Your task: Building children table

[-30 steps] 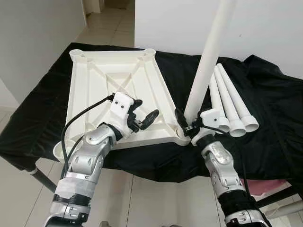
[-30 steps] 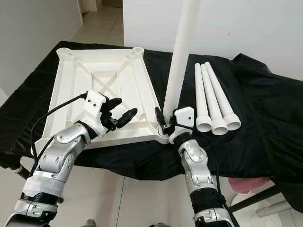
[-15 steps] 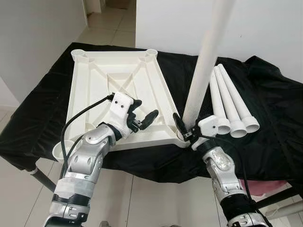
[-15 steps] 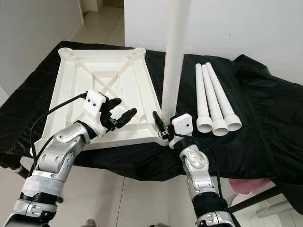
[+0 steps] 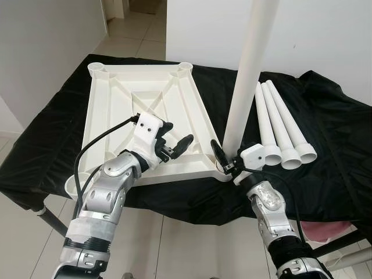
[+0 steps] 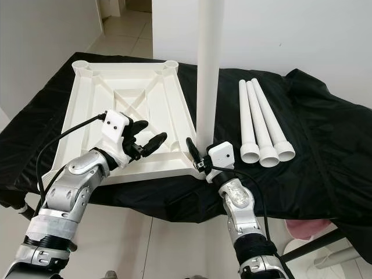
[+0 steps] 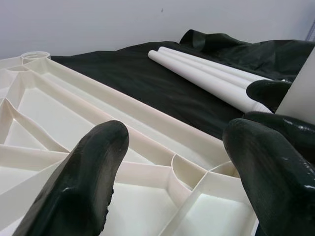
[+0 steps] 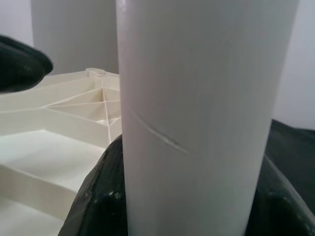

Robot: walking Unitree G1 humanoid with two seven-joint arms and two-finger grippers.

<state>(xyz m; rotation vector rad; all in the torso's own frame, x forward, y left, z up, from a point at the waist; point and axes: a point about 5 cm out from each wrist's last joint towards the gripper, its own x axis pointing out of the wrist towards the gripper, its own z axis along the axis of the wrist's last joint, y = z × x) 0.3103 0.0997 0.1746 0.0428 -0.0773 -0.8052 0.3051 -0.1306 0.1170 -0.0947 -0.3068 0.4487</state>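
A white plastic tabletop with ribbed underside [image 5: 139,110] lies upside down on a black cloth-covered table [image 5: 337,145], its round leg sockets at the corners. At the near corner on the robot's right, a long white plastic tube leg [image 5: 247,75] stands almost upright, its lower end at that corner socket; whether it is fully seated there is hard to tell, since the gripper hides the joint. The right gripper [image 5: 226,160] clasps the leg's base, its black fingers [image 8: 93,206] wrapped against the tube on both sides in the right wrist view.

The left gripper [image 5: 174,148] hovers over the near part of the tabletop, just left of the standing leg, with its two black fingers [image 7: 83,182] spread wide and nothing between them. The left wrist view looks across the ribs toward the corner socket, with the right gripper's dark fingertips and the leg at the edge.

Three more white tube legs [image 5: 279,125] lie side by side on the black cloth to the robot's right of the tabletop, touching one another, their flared open ends pointing toward the robot. Pale tiled floor [image 5: 174,238] shows below the table edge, and a white wall [image 5: 325,35] rises behind.
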